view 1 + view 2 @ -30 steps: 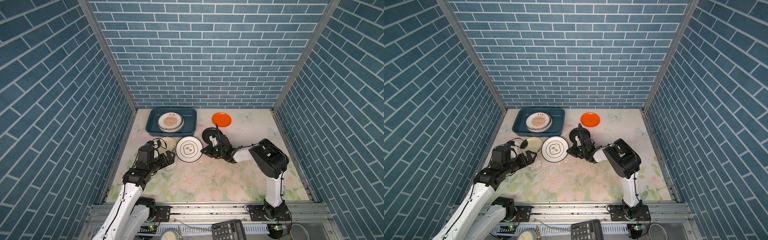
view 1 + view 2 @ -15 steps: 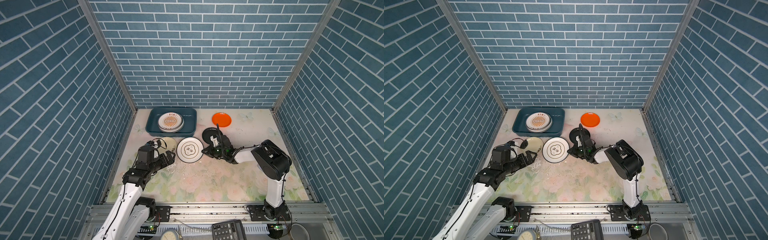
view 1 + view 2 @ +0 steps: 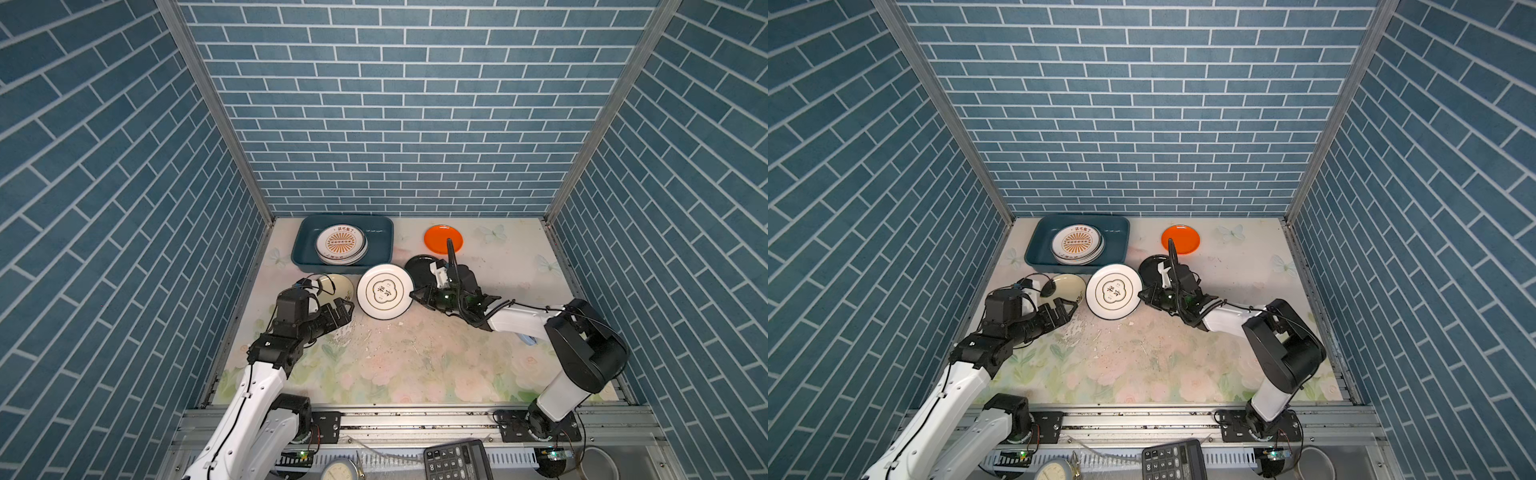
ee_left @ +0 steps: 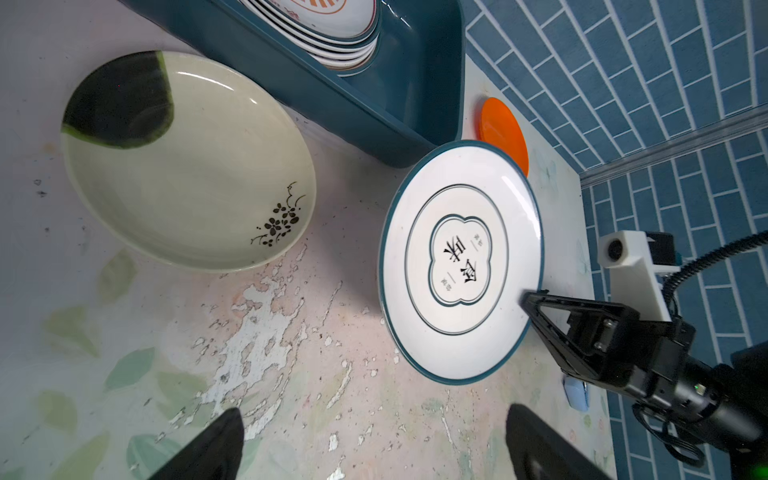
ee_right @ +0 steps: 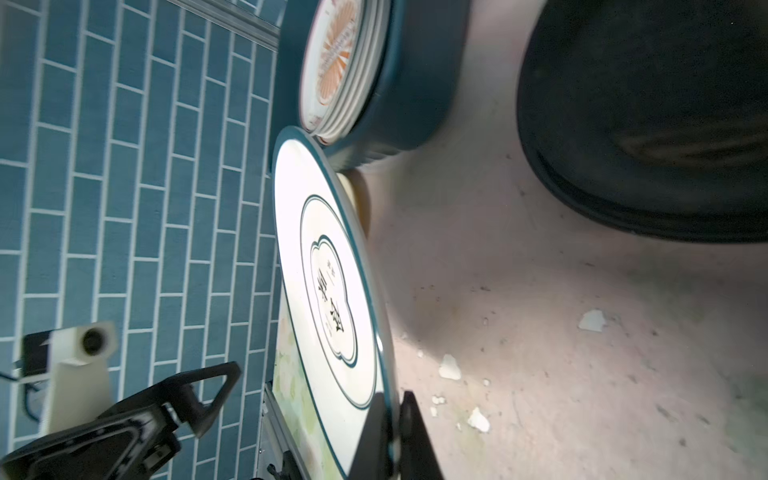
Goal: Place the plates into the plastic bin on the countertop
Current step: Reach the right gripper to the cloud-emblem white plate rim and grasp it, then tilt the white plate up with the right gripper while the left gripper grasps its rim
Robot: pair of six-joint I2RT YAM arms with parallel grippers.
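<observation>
The right end effector [image 3: 414, 295] stays clamped on the rim of the teal-rimmed plate [image 3: 385, 292]. The plate has moved up, its gripped edge raised off the counter [image 3: 415, 353], just short of the bin [image 3: 379, 243]. The left end effector [image 3: 347, 311] still waits, fingers apart. The lift seems well under way.

Bare countertop [image 3: 415, 365] in front; plates [image 3: 341, 285] before bin [image 3: 380, 245]

1. Left arm [image 3: 257, 386]: white shells, blk joints, thin blk cable alongside.
2. Right arm [image 3: 519, 322]: same white/blk; bulky blk elbow housing, ribbed blk hose.
3. Left gripper [image 3: 351, 312], right gripper [image 3: 414, 294]: blk fingers w/ triangular cut-outs, small screws.
4. Right wrist cam [image 4: 627, 266]: white mount, round lens.
5. Green LED [image 4: 700, 387] near it.
</observation>
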